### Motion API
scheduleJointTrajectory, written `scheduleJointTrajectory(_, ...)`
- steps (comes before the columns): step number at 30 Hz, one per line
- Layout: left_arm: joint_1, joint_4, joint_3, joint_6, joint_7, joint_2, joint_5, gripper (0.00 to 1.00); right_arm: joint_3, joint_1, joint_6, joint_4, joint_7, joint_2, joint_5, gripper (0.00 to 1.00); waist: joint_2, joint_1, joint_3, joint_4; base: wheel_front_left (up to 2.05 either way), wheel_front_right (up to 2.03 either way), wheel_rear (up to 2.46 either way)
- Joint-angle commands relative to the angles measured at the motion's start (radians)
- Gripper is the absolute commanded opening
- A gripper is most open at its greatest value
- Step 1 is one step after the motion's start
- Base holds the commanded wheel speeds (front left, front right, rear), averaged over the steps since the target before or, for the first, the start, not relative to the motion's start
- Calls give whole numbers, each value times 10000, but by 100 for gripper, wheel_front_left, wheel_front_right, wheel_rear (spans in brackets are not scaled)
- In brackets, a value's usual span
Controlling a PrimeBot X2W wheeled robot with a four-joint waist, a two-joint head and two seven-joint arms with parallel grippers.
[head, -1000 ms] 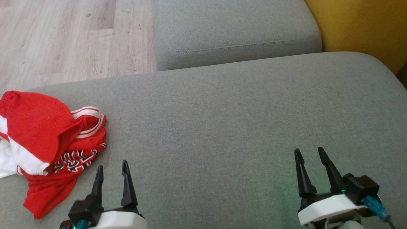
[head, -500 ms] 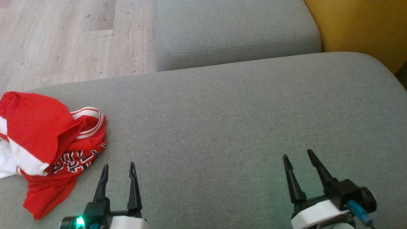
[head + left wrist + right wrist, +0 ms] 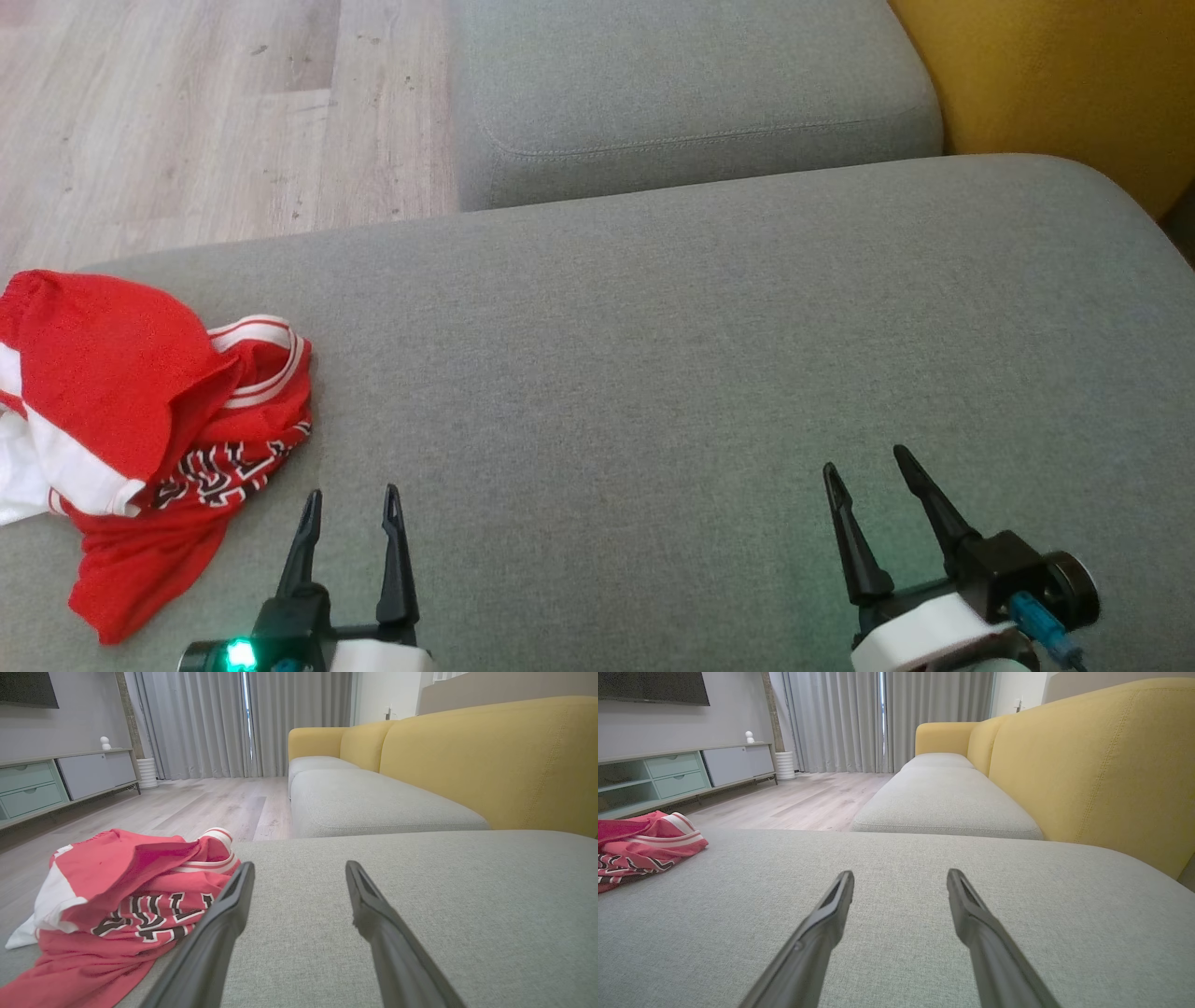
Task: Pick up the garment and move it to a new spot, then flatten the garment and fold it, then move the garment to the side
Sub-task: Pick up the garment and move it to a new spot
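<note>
Crumpled, perhaps mesh garment (image 3: 121, 392), woven cushion (image 3: 653, 373)

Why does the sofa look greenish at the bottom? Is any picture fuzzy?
Head view: soft and grainy; a green lamp by the left end effector glows, and a green tint lies on the grey cushion beside the right end effector. Both wrist views: sharper, but the near fingers look stretched and a little blurred.

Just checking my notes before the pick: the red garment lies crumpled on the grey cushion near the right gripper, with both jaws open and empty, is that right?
Not quite: the head view shows the red garment near the left gripper, not the right gripper. The rest stands.
</note>
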Motion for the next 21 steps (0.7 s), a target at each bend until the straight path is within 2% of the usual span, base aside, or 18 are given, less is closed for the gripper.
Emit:
scheduleJointTrajectory(1,-303,-257,282,65,-109,66,-57,100,217,-291,77,-283,-120,-91,-3,100,0,0,3,4,0,0,0)
scheduleJointTrajectory(11,-390,-132,254,47,-109,66,-91,100,127,-235,77,-326,-120,-91,2,100,0,0,8,226,0,0,0)
scheduleJointTrajectory(21,-370,-169,278,69,-109,66,94,100,218,-117,77,-412,-120,-91,2,100,0,0,-3,1491,0,0,0)
